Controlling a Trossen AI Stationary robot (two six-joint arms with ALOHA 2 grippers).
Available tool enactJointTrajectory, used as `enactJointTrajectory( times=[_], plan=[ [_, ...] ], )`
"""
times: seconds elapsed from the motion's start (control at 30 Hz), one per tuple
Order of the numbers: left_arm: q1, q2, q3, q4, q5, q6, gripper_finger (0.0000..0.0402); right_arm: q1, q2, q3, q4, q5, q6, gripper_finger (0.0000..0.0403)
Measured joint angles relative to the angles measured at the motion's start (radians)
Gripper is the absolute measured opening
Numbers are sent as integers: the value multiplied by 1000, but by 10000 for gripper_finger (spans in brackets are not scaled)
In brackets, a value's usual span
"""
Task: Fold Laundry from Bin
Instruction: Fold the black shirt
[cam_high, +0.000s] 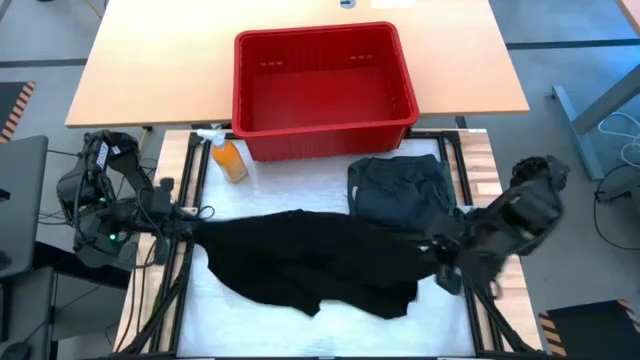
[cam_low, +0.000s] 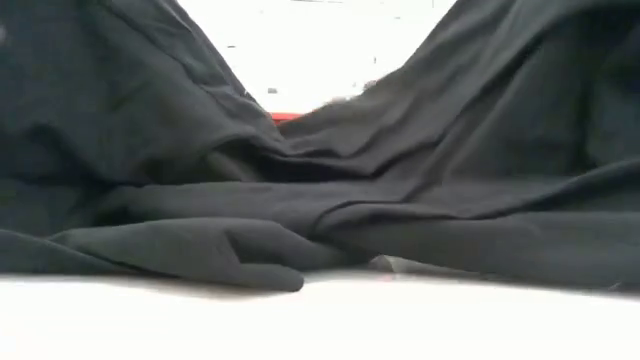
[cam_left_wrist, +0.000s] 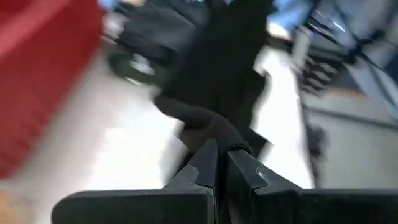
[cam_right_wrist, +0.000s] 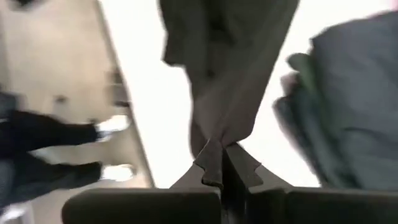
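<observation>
Two hands (cam_high: 200, 228) (cam_high: 440, 250), one black cloth (cam_high: 320, 260), one bin (cam_high: 325, 85)

Between the end effectors: the black cloth (cam_high: 320, 262) spans the whole gap, pinched at each end by the left end effector (cam_high: 195, 228) and the right end effector (cam_high: 440, 248); no free passage across the middle.
Beyond the right end effector: a folded dark garment (cam_high: 400, 190) lies just beside it.
Beyond the left end effector: an orange spray bottle (cam_high: 228, 158) stands near.
Far side: the red bin (cam_high: 322, 90) blocks the worktop (cam_high: 240, 320) behind both.
Near side: bare white worktop in front of the cloth, open to pass.
</observation>
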Motion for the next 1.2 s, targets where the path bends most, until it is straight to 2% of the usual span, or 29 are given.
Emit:
enactJointTrajectory(
  times=[0.1, 0.2, 0.37, 0.43, 0.5, 0.57, 0.63, 0.73, 0.8, 0.87, 0.9, 1.03, 1.1, 1.2],
  plan=[
    [-21, 0, -1, 131, 129, 98, 0, 65, 0, 66, 88, 0, -31, 17],
    [-42, 2, -1, 372, 210, 276, 0, 139, 0, 112, 213, 34, -96, 17],
    [-77, 28, -1, 903, 318, 805, 0, 252, 0, 147, 426, 211, -344, 17],
    [-92, 40, -1, 1062, 361, 994, 0, 287, 0, 149, 490, 279, -444, 17],
    [-103, 42, -1, 1148, 377, 1103, 0, 308, 0, 149, 508, 321, -503, 17],
    [-108, 40, -1, 1163, 380, 1141, 0, 317, 0, 149, 494, 340, -513, 17],
    [-108, 36, -1, 1148, 364, 1139, 0, 318, 0, 149, 456, 363, -494, 17],
    [-108, 18, -1, 1064, 264, 1070, 0, 297, -1, 149, 294, 420, -368, 17],
    [-108, -2, 0, 933, 150, 939, 0, 263, -1, 139, 133, 445, -221, 17],
    [-108, -19, 0, 742, 49, 745, 0, 217, 9, 120, -17, 443, -56, 17],
    [-107, -23, 0, 636, 12, 637, 0, 190, 13, 94, -21, 441, -16, 17],
    [-108, -25, -1, 313, -71, 292, 0, 99, 12, -27, 43, 435, -76, 17],
    [-108, -27, -1, 259, -117, 238, 0, 54, 12, -56, 26, 441, -66, 17],
    [-107, -41, -1, 295, -183, 299, 0, -6, 8, -70, 37, 433, -79, 17]
  ],
)
